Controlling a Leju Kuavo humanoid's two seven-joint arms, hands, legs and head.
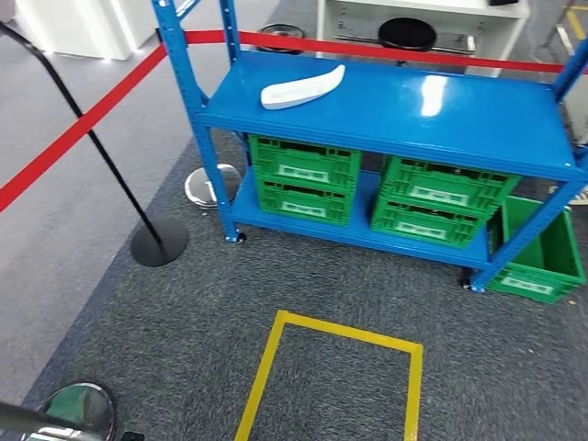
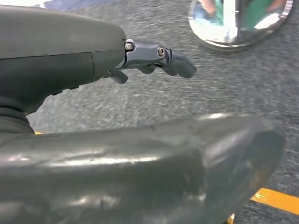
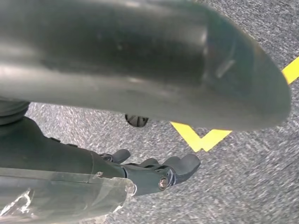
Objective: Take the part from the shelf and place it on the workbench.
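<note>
A long white curved part (image 1: pixel 302 87) lies on the top board of a blue metal shelf (image 1: pixel 444 115), toward its left end, ahead of me. My left hand (image 2: pixel 105 56) hangs over grey carpet, fingers (image 2: pixel 166 55) stretched out and apart from the thick thumb, holding nothing. My right hand (image 3: pixel 105 168) hangs the same way above the carpet, its fingers (image 3: pixel 176 169) extended and empty. Both hands are well short of the shelf.
Green crates (image 1: pixel 303 179) (image 1: pixel 436 200) fill the lower board; another (image 1: pixel 544 253) sits on the floor at the shelf's right leg. A yellow taped square (image 1: pixel 346 333) marks the carpet before the shelf. Red barrier tape (image 1: pixel 83 124), a black post base (image 1: pixel 159 241) and a chrome base (image 1: pixel 76 409) stand left. White furniture (image 1: pixel 423 18) lies behind.
</note>
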